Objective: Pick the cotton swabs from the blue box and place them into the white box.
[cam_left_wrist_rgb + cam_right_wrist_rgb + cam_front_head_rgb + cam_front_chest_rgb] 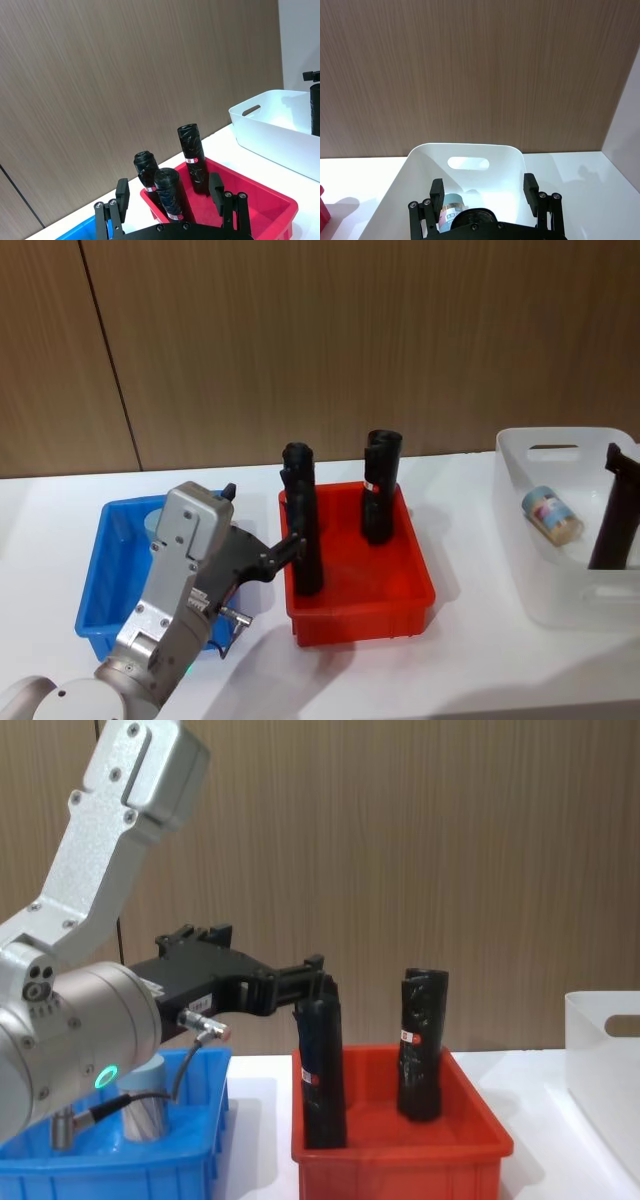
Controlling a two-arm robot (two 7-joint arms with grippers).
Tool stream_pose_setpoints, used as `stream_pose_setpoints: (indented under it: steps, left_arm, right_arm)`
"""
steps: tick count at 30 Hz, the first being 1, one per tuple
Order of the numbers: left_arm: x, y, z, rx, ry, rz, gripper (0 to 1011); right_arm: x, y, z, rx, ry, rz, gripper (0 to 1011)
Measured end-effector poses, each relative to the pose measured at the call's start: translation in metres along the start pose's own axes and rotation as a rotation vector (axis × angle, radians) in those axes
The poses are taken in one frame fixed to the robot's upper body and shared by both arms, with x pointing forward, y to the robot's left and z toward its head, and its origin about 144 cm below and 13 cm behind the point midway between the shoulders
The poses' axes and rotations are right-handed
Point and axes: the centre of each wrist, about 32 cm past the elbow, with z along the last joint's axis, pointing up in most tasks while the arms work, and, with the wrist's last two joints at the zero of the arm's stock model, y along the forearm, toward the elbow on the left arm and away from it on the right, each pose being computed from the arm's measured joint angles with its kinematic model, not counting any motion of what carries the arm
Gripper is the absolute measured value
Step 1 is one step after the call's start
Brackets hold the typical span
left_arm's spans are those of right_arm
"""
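Observation:
One cotton swabs jar (148,1108), clear with a pale blue lid, stands in the blue box (110,1165) under my left arm. My left gripper (169,192) is open and holds nothing. It hovers at the blue box's right edge and points toward the black cylinders (191,155) in the red bin. Another cotton swabs jar (552,513) lies on its side in the white box (520,465). My right gripper (484,190) is open above that jar (452,210), facing the box's wall with the oval handle cutout (468,163).
The red bin (360,610) sits between the blue box (105,570) and the white box, with three tall black cylinders (380,485) standing in it. A wood-panelled wall runs behind the white table. Bare tabletop lies in front of the bins.

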Motion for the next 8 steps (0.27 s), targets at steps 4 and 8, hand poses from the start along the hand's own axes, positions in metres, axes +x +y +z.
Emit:
stream_pose_setpoints:
  steps: [4, 8]
  left_arm:
    - [0.0000, 0.0000, 0.0000, 0.000, 0.000, 0.000, 1004]
    - [0.0000, 0.0000, 0.0000, 0.000, 0.000, 0.000, 1004]
  right_arm:
    - [0.0001, 0.0001, -0.0003, 0.000, 0.001, 0.000, 1002]
    - [0.0002, 0.0001, -0.0005, 0.000, 0.001, 0.000, 1002]
